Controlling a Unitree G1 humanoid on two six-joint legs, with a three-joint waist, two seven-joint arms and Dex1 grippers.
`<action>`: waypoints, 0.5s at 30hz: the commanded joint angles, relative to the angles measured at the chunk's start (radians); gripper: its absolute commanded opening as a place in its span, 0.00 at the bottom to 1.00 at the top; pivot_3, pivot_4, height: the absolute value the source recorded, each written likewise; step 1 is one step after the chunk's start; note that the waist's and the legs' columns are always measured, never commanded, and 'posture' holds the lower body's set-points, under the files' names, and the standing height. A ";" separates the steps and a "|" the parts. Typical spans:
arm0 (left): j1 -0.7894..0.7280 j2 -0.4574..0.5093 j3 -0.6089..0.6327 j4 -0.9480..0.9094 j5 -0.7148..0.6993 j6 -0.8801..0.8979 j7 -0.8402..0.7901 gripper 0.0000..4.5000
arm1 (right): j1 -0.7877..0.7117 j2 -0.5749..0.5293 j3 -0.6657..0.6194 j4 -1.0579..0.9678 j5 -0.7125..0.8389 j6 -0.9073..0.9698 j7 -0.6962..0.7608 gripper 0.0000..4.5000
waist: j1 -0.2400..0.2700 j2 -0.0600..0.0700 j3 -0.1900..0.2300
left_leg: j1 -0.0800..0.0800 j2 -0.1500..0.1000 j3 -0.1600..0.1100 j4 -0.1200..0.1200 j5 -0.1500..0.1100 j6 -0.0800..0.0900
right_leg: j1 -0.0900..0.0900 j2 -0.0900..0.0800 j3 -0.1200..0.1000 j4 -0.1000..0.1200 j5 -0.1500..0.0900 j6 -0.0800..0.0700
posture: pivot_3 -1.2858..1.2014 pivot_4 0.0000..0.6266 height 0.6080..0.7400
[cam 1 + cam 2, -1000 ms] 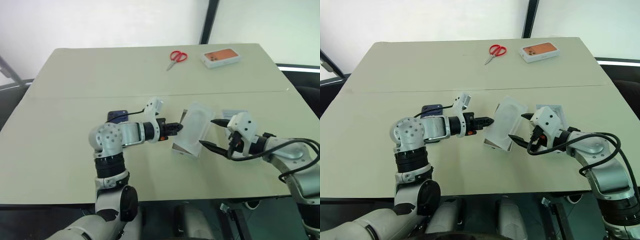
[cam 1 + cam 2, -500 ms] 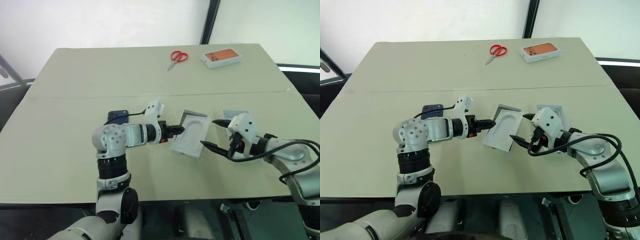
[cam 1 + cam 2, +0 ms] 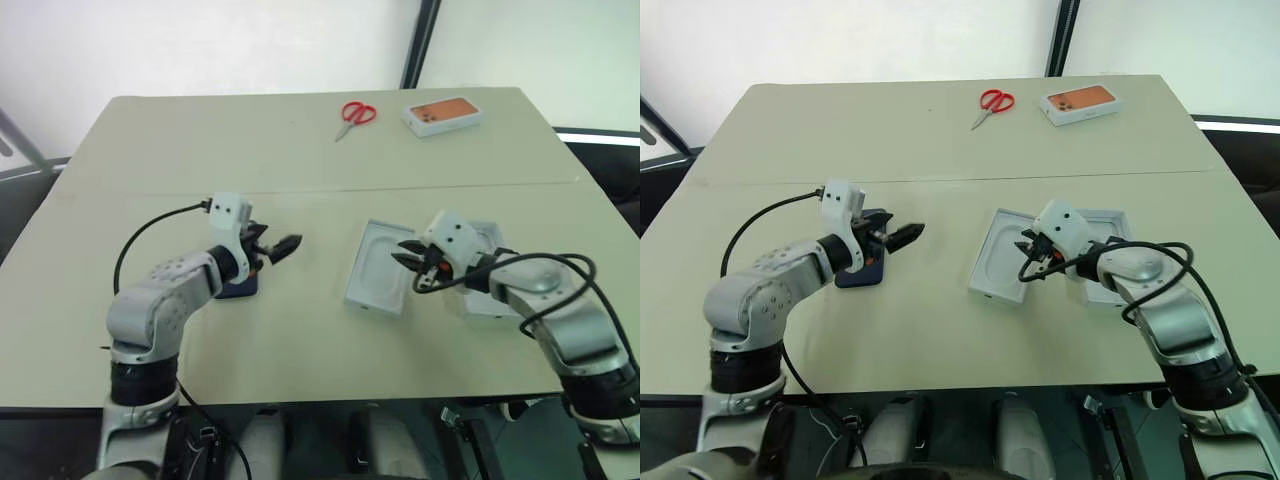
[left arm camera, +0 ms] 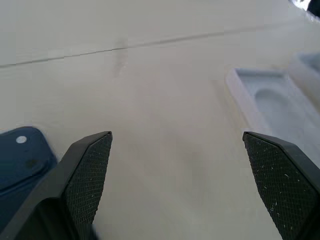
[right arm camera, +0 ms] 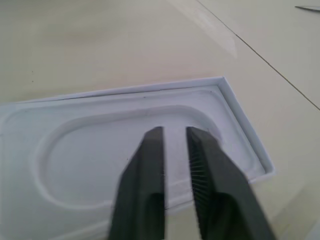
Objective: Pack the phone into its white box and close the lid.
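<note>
- Phone (image 3: pixel 862 270) lies flat on the table (image 3: pixel 940 130), back up, partly under the left gripper (image 3: pixel 902 236); not packed yet.
- Left gripper hovers above the phone's far part and right side, fingers (image 4: pixel 87 172) spread wide, holding nothing.
- White insert with the rounded recess (image 3: pixel 1002 268) lies flat mid-table, well apart from the phone.
- Right gripper (image 3: pixel 1028 250) sits over the insert's right edge, jaws nearly shut and still closing; can't tell if it pinches the rim or just touches.
- White box (image 3: pixel 1108 232) is just beyond the right gripper, mostly hidden by that arm.
- Step in hand, I'd say: clearing the insert aside, phone pickup still to come.
- Next move likely needs the left gripper to drop onto the phone's edges and close square.
</note>
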 commanded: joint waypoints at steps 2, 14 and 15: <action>0.062 0.063 -0.037 -0.058 0.001 -0.201 -0.152 0.98 | -0.097 0.045 0.056 0.094 -0.088 0.030 -0.051 0.00 | 0.004 0.000 0.000 | -0.001 0.000 0.000 0.000 0.000 0.000 | 0.000 0.000 0.000 -0.001 0.000 0.000 | 0.52 0.24 0.68; 0.192 0.181 -0.019 -0.101 -0.073 -0.274 -0.316 0.98 | -0.174 0.095 0.137 0.231 -0.188 0.005 -0.032 0.00 | -0.006 0.000 0.000 | -0.001 0.001 0.001 0.001 -0.005 0.009 | -0.001 0.001 0.000 0.000 0.000 0.000 | 0.52 0.24 0.68; 0.194 0.182 -0.023 -0.103 -0.070 -0.278 -0.315 0.98 | -0.176 0.103 0.137 0.246 -0.196 -0.001 -0.041 0.00 | -0.006 0.000 0.000 | -0.001 0.001 0.001 0.001 -0.005 0.009 | -0.001 0.001 0.000 0.000 0.000 0.000 | 0.52 0.24 0.68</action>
